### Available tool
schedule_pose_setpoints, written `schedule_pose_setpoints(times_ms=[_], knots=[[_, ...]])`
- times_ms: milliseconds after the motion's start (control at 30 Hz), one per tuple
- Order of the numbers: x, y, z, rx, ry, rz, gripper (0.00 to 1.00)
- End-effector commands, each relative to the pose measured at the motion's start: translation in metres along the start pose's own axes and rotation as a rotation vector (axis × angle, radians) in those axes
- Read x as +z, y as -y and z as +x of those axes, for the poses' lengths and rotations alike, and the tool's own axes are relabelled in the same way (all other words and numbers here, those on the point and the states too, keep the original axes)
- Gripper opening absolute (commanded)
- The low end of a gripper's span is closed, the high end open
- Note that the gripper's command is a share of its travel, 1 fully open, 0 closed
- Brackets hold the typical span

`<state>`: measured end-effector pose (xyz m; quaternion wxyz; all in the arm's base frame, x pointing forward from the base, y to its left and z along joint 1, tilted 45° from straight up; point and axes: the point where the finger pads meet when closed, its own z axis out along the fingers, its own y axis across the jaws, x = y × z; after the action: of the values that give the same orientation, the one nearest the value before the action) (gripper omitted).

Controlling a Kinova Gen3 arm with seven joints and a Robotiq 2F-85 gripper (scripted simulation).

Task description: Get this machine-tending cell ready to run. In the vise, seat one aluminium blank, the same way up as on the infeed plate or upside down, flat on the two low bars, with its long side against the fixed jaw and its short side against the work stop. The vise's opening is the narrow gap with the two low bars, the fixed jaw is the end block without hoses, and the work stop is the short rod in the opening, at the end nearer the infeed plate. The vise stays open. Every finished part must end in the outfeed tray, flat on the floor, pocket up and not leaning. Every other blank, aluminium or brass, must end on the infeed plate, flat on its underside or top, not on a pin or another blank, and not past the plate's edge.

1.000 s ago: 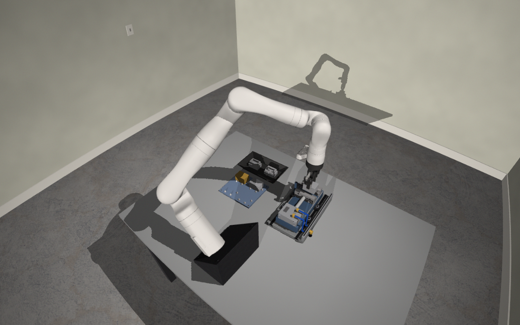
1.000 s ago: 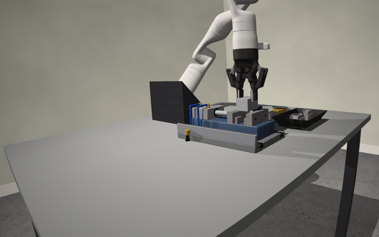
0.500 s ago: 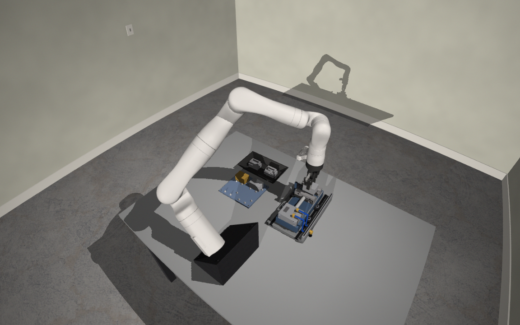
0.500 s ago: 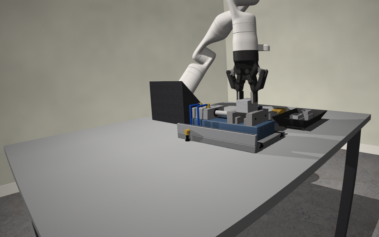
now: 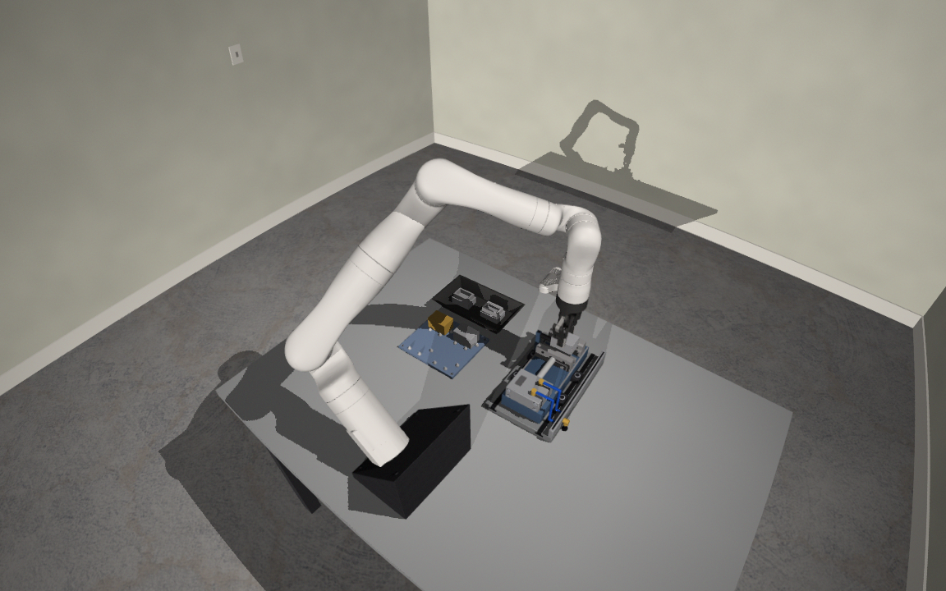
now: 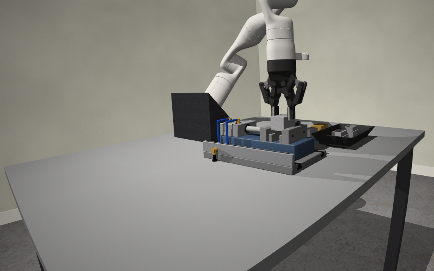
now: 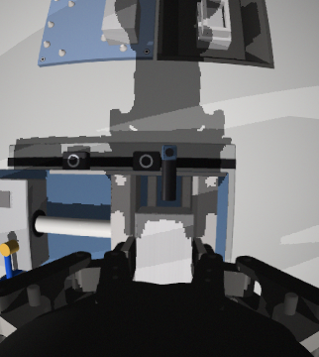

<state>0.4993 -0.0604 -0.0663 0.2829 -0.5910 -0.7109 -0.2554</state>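
My gripper (image 6: 281, 115) is shut on an aluminium blank (image 6: 279, 121), a plain grey block, and holds it in the top of the vise's opening (image 7: 161, 208). In the wrist view the blank (image 7: 161, 250) sits between my fingers, with the black work stop rod (image 7: 167, 176) just beyond it. The vise (image 5: 546, 374) has a blue base, and blue hoses (image 6: 226, 129) at one end. The blue infeed plate (image 5: 443, 349) holds a brass blank (image 5: 439, 322) and a grey blank (image 5: 469, 336). The black outfeed tray (image 5: 478, 301) holds two grey finished parts (image 5: 493, 309).
A large black box (image 5: 414, 459) stands at the arm's base, near the table's edge. The vise's piston rod (image 7: 72, 226) lies left of my fingers. The tray (image 6: 343, 134) is close behind the vise, near the table's edge.
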Motion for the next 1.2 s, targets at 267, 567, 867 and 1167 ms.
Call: schedule_pose_setpoints(times_ms=[267, 567, 867, 1167], knots=[[0.0018, -0.0002, -0.0002, 0.0, 0.001, -0.001, 0.0], [0.0036, -0.0002, -0.0002, 0.0, 0.001, -0.001, 0.0], [0.0043, -0.0002, -0.0002, 0.0, 0.001, -0.001, 0.0], [0.0045, -0.0002, -0.0002, 0.0, 0.001, -0.001, 0.0]])
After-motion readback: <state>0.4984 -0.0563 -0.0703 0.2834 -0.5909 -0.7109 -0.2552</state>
